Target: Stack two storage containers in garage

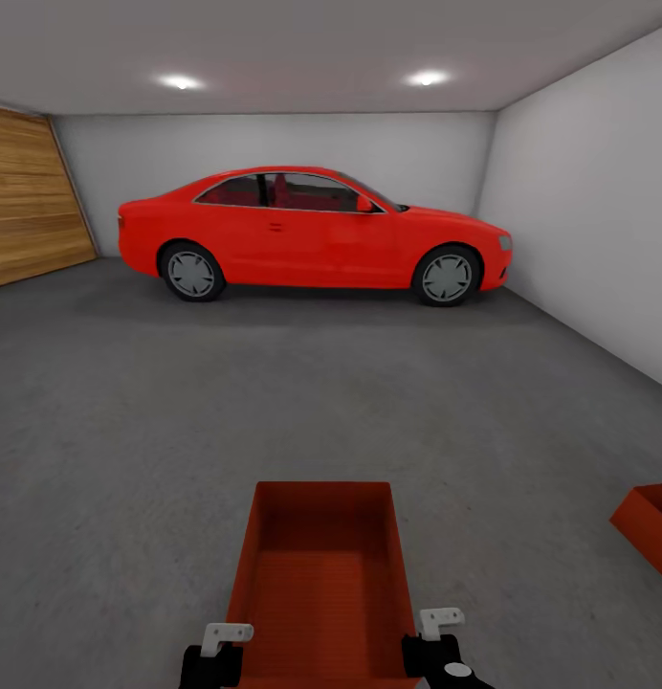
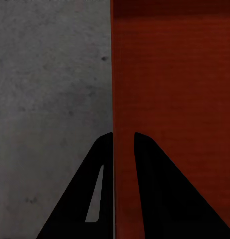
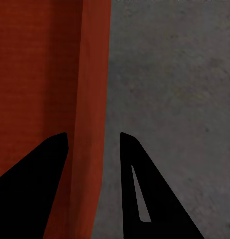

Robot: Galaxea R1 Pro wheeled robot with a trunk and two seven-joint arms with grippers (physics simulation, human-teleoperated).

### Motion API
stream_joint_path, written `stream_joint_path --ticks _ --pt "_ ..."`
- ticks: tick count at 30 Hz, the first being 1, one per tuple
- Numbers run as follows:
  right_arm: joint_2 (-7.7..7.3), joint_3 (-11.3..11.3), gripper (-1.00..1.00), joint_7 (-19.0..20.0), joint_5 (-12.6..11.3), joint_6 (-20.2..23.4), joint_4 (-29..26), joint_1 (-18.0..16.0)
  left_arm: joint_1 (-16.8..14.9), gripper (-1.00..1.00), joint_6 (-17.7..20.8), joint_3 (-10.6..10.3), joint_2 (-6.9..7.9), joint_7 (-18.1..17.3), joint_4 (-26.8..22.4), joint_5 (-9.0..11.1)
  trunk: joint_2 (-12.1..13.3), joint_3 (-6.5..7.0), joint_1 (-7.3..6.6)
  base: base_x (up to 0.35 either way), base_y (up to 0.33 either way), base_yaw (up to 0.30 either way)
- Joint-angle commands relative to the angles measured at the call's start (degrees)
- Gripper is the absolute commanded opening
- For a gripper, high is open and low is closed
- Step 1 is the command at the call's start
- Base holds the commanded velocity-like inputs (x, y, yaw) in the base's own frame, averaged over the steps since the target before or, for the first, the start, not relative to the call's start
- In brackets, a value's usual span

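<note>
Garage with a rough grey concrete floor (image 1: 331, 402), white walls, ceiling spotlights, a wooden plank door (image 1: 30, 206) at left and a red coupe (image 1: 312, 234) parked across the far end.

One red-orange storage container (image 1: 321, 574) is held open-side up just ahead of the robot, nothing inside it; the left gripper (image 1: 216, 651) pinches its left wall, fingers (image 2: 159, 189) on either side, and the right gripper (image 1: 436, 641) straddles its right wall likewise. A second container (image 1: 651, 526) sits on the floor to the right, cut off by the picture's edge, its contents hidden.

Garage: red car (image 1: 312, 234), concrete floor (image 1: 130, 431)
</note>
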Motion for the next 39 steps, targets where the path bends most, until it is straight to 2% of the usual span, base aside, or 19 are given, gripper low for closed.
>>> stream_joint_path --ticks 1,11,39 --pt "0.0 0.0 -1.0 -0.5 -0.1 -0.2 0.1 0.0 0.0 -1.0 -0.2 1.6 -0.01 0.8 0.0 -0.5 0.0 -0.05 -0.01 0.0 0.0 0.0" --pt "0.0 0.0 -1.0 -0.5 -0.1 -0.2 0.1 0.0 0.0 -1.0 -0.2 1.6 -0.01 0.8 0.0 -0.5 0.0 -0.05 -0.01 0.117 0.0 0.0" --pt "0.0 0.0 -1.0 -0.5 -0.1 -0.2 0.1 0.0 0.0 -1.0 -0.2 1.6 -0.01 0.8 0.0 -0.5 0.0 -0.05 -0.01 0.024 0.0 0.0"
